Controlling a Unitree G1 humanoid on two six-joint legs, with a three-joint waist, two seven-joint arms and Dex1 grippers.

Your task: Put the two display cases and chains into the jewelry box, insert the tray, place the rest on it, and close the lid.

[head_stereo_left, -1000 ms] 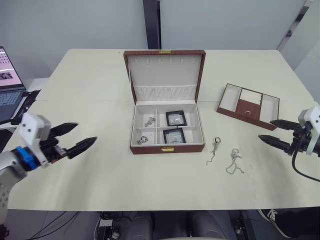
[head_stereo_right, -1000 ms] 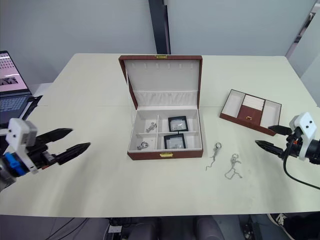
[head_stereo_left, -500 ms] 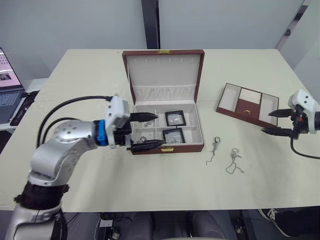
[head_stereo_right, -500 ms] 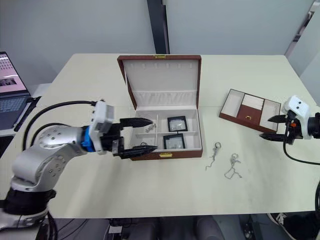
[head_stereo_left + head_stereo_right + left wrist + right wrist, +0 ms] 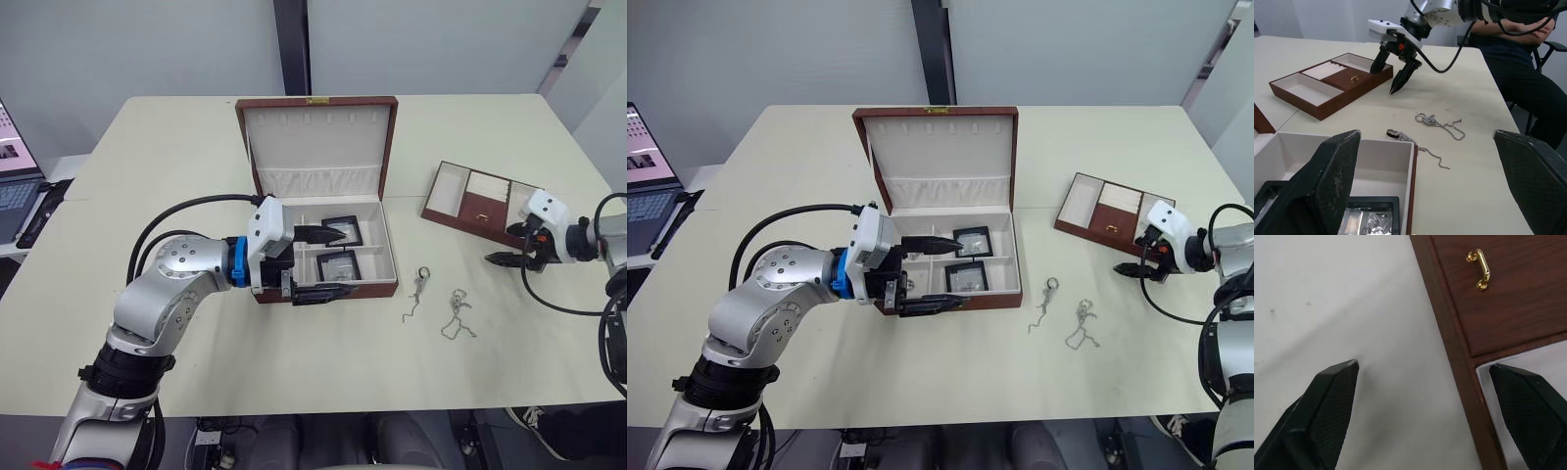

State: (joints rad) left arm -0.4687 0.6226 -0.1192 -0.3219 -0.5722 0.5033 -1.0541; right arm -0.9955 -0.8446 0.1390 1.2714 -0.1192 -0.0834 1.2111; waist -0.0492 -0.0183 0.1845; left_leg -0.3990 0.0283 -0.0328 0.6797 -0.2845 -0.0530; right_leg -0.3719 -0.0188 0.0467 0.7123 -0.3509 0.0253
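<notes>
The jewelry box (image 5: 328,284) sits mid-table, long axis left to right, its lid (image 5: 315,147) standing open at the back. Two display cases (image 5: 343,230) (image 5: 339,265) lie flat in its right compartments. Two chains (image 5: 419,293) (image 5: 458,315) lie on the table to its right, each running near to far. One tray (image 5: 480,203) rests farther right, angled. The left gripper (image 5: 325,262) spreads wide and empty over the box front; the right gripper (image 5: 513,247), wide and empty, straddles the tray's near edge

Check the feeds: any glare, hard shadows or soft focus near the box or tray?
Eye views: even light, no glare, faint shadows beside the jewelry box. Left wrist view: own left pincer fingers blurred up close, chains sharp. Right wrist view: tray sharp, right pincer fingers sharp.
</notes>
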